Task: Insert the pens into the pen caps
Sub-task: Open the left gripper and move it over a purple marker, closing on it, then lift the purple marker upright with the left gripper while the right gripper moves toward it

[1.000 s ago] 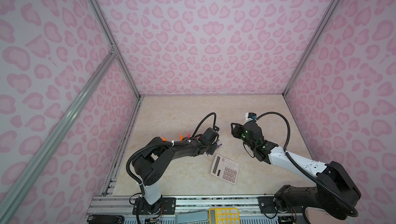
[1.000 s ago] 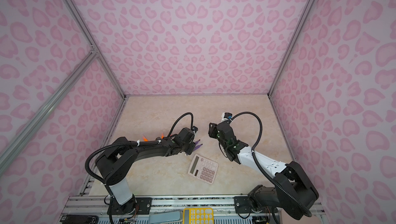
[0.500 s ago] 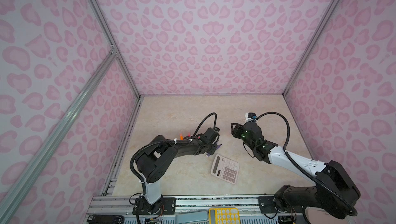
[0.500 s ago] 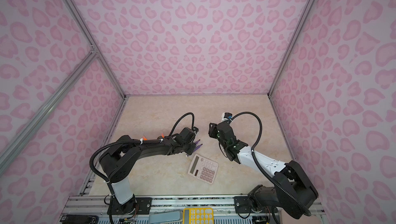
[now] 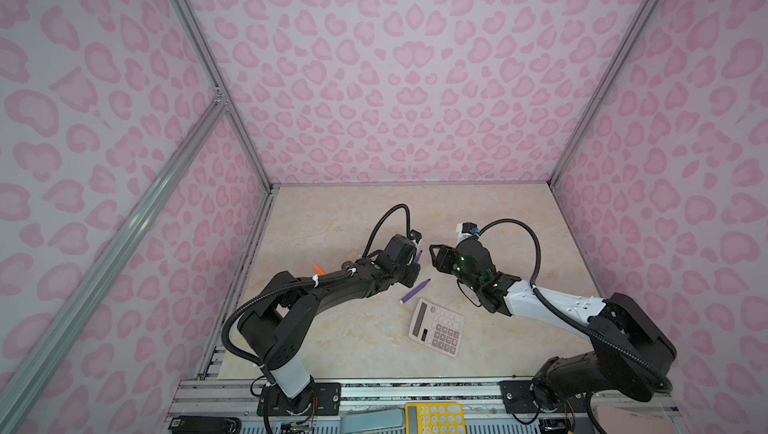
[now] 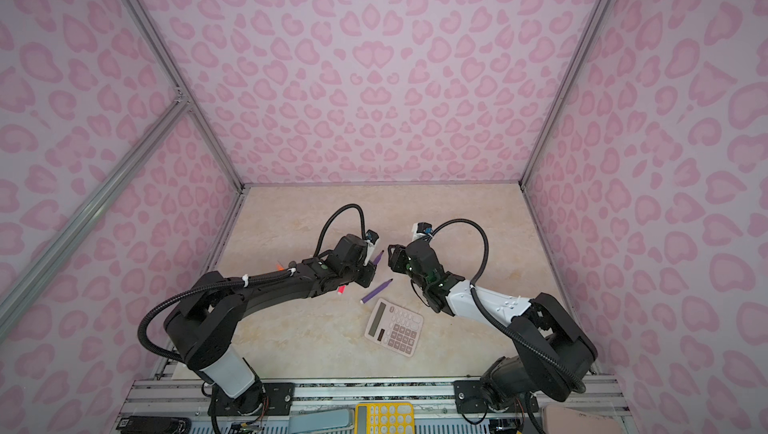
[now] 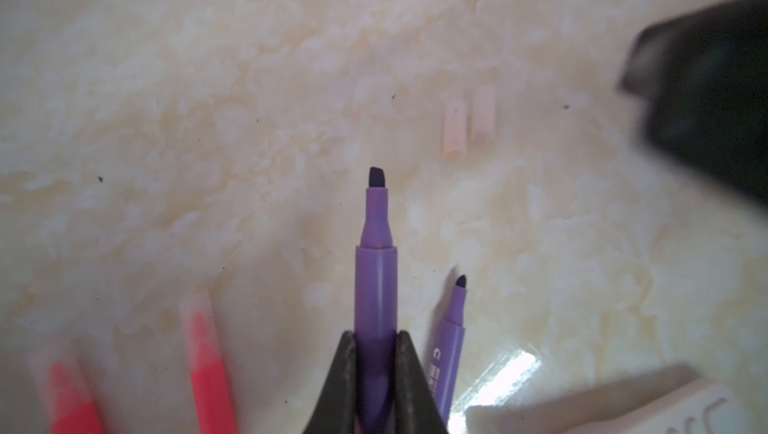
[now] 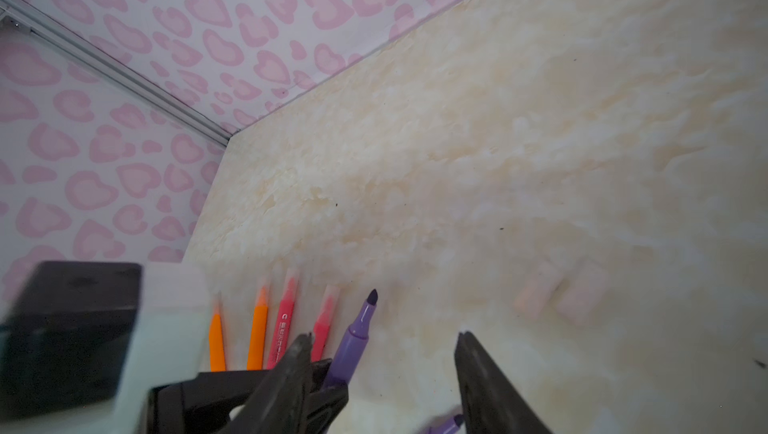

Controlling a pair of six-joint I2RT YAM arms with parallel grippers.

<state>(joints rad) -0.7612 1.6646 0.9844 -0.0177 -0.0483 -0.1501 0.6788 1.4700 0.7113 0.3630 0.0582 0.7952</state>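
Calculator [image 5: 437, 328] lay nearest the camera head, pinkish and untouched on the marbled table [image 5: 353, 220]. At its 11 o'clock a spare purple pen [image 5: 414, 291] rested flat, tip toward 2 o'clock. Just beyond, the left gripper [image 7: 376, 334] was clenched on the barrel of the held purple pen [image 7: 376, 282], whose bare chisel tip projected ahead of the jaws and aimed at roughly 1 o'clock in both top views. Off toward 9 o'clock, under the left arm, two pink-red pens [image 8: 284, 324] and two orange pens [image 8: 258, 332] lay in a row, all capped. At 3 o'clock of the left gripper hung the right gripper [image 8: 384, 335], jaws spread wide with nothing between them. Farthest out, two clear pen caps [image 7: 453, 128] lay flat and side by side on the table, near the held tip but apart from it. Their long axes ran nearly parallel to the pen's, set slightly off its line toward the right gripper. They were too faint to find in either top view, and which end was open could not be told. Capping this pen would likely depend on the free right jaws taking one cap across its width and turning its mouth to face the tip.
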